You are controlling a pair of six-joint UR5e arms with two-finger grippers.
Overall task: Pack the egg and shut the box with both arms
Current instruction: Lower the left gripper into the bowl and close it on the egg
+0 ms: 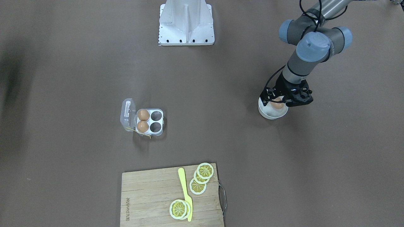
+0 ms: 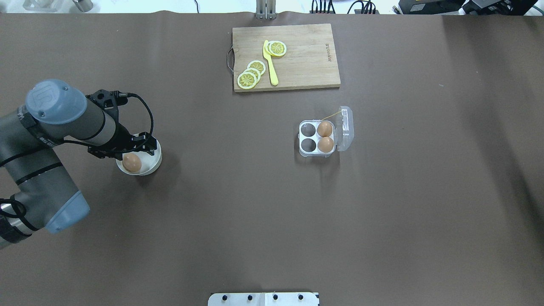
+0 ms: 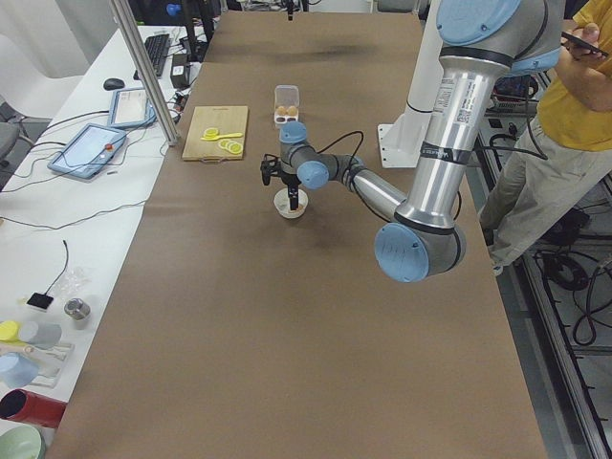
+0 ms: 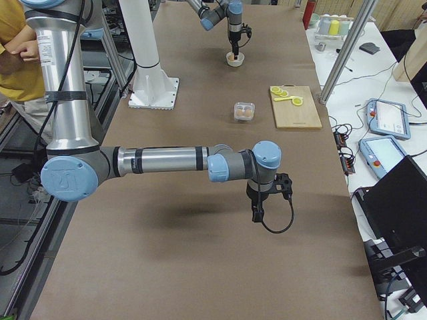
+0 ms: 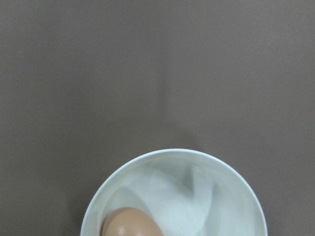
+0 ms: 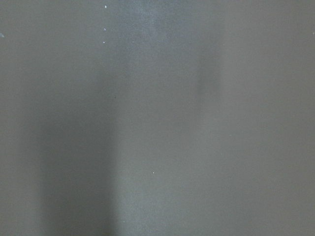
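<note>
Your left gripper (image 1: 285, 99) hangs just over the egg (image 1: 277, 104) in the white bowl (image 1: 268, 114), and it is wide open

The brown desk top (image 2: 255, 212) is matt; the square clear-plastic egg box (image 2: 307, 145) glossy; the orange-brown oval egg (image 2: 131, 162) smooth; the rectangular cutting board (image 2: 306, 55) pale grained wood.

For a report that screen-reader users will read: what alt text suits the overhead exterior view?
The left gripper hangs over a white bowl holding one brown egg, at left. Right of centre, an open egg carton holds two eggs and two empty cells; beyond lies a cutting board with lemon slices and a yellow knife.
</note>
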